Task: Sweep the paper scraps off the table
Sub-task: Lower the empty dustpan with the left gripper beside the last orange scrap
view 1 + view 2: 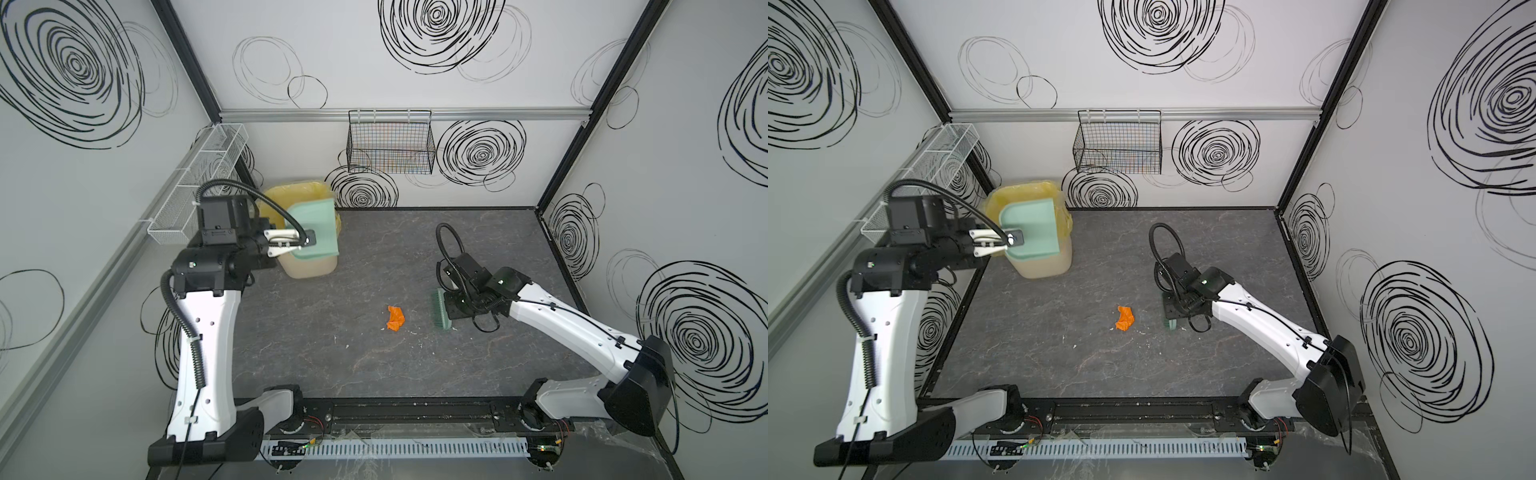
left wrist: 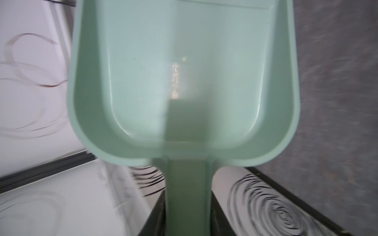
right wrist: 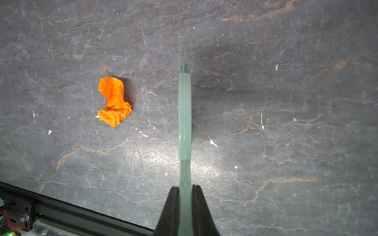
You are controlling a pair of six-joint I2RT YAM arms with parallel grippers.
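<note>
Holding the mint dustpan (image 1: pixel 318 230) by its handle over the yellow-lined bin (image 1: pixel 307 268), the left gripper (image 1: pixel 300 243) is closed partway; one orange paper scrap (image 1: pixel 395 318) lies mid-way across the table (image 1: pixel 374 374), just left of the brush (image 1: pixel 440 308), which the right gripper (image 3: pixel 185 189) pinches tight

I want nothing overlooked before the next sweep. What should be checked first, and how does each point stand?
1. Brush held by right gripper: ok, jaws shut on its handle.
2. Dustpan held by left gripper: ok.
3. Dustpan empty: ok, bare inside in the left wrist view.
4. Table free of paper: not ok, one orange scrap lies beside the brush, apart from it.
5. Dustpan down next to the scrap: not ok, it hangs over the bin.
6. Bin has room: cannot tell.
</note>
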